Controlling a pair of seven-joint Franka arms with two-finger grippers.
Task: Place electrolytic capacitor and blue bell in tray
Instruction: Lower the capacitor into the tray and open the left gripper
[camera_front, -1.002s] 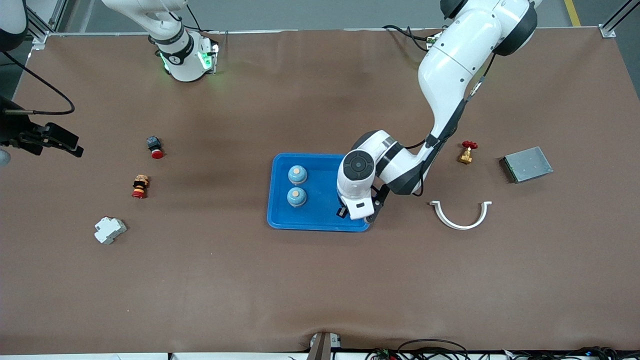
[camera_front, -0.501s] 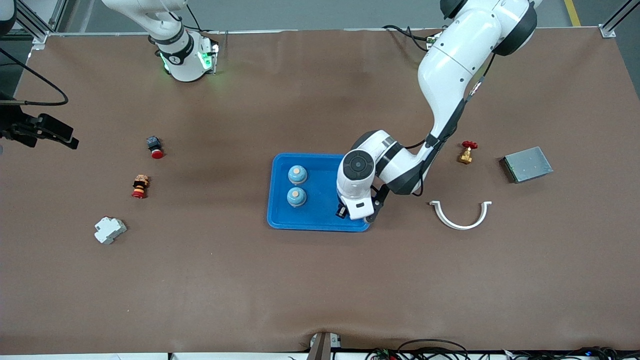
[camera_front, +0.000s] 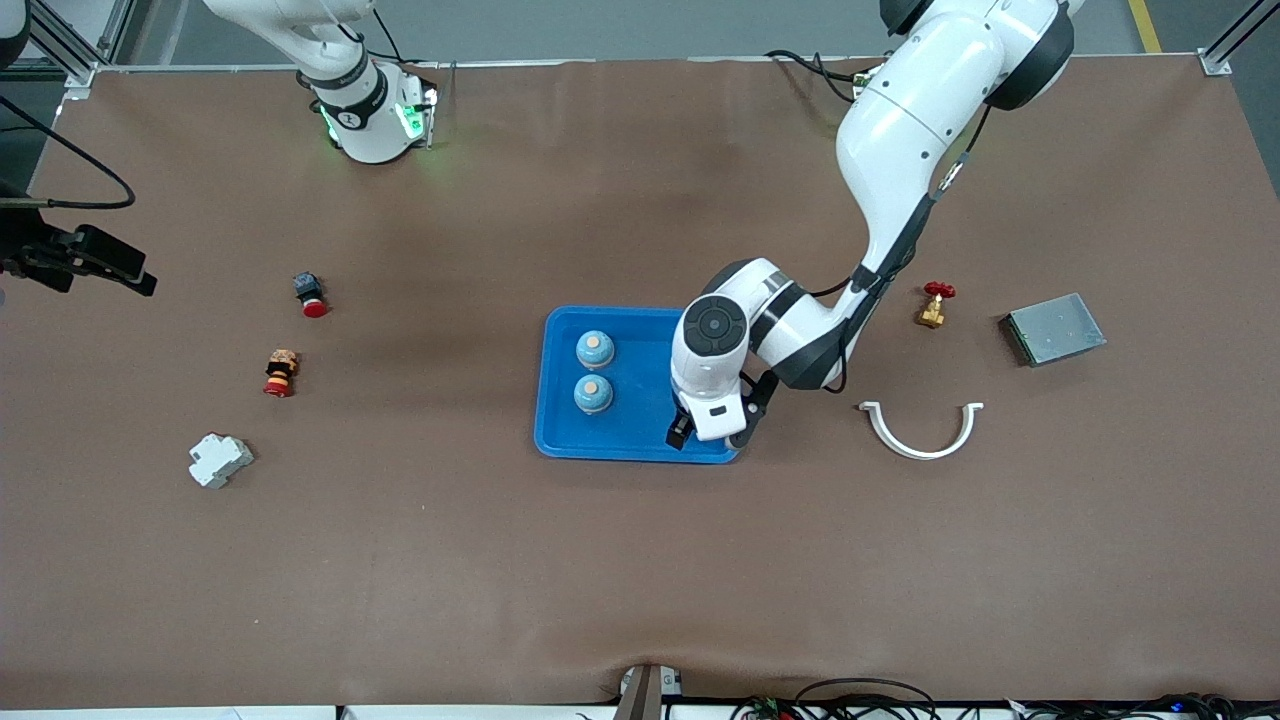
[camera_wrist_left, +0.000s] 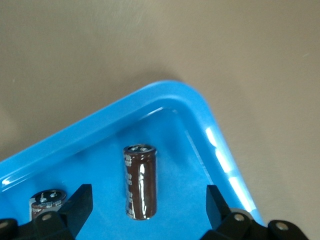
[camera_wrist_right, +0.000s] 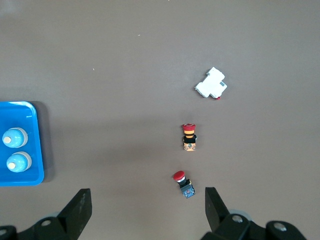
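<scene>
The bright-blue tray (camera_front: 640, 440) lies mid-table. Two blue bells (camera_front: 594, 349) (camera_front: 593, 394) stand in it toward the right arm's end. My left gripper (camera_front: 690, 432) is low over the tray's corner nearest the front camera, toward the left arm's end. In the left wrist view this gripper (camera_wrist_left: 147, 205) is open, and a dark brown electrolytic capacitor (camera_wrist_left: 140, 182) rests on the tray floor (camera_wrist_left: 185, 200) between the fingers, touching neither. A second capacitor (camera_wrist_left: 47, 198) shows beside it. My right gripper (camera_front: 120, 270) waits open and empty, high over the right arm's end of the table.
A red-capped button (camera_front: 311, 295), a red-and-yellow button (camera_front: 280, 372) and a white breaker (camera_front: 220, 460) lie toward the right arm's end. A brass valve (camera_front: 934, 305), a grey metal box (camera_front: 1055, 328) and a white curved clamp (camera_front: 920, 432) lie toward the left arm's end.
My left gripper has opened and shifted slightly over the tray, leaving the capacitor free on the tray floor. My right gripper has drawn back a little, then held still.
</scene>
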